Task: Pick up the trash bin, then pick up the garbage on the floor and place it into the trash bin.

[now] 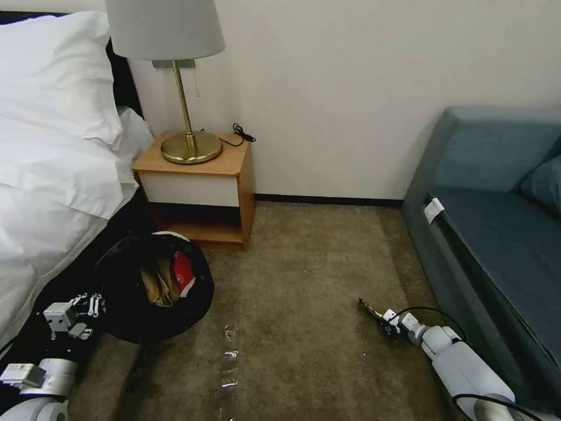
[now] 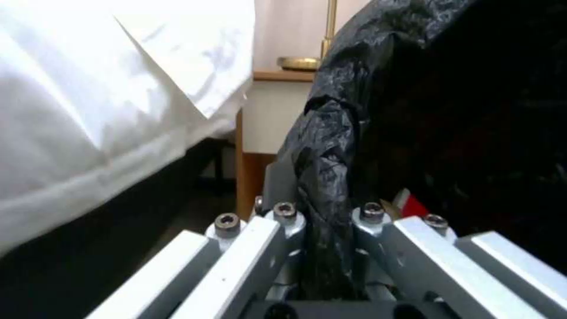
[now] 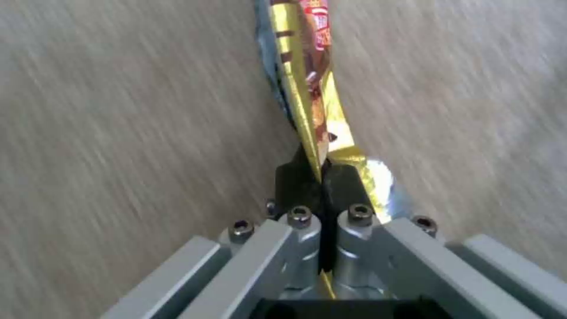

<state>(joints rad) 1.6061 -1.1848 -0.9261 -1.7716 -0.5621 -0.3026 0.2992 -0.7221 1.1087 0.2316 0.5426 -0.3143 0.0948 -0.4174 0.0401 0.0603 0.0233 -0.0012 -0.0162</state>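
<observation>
Wrapper [image 3: 307, 88] pinched flat in right gripper [image 3: 323, 177], long axis forward; trash bin [image 1: 153, 286] lies well left, rim clamped by left gripper [image 2: 328, 217].

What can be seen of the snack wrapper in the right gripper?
The snack wrapper is a flat, shiny foil piece, gold with red and brown print. It sticks out edge-on from the right gripper, whose black fingers pinch its lower end. In the head view it hangs dark above the carpet, near the sofa.
</observation>
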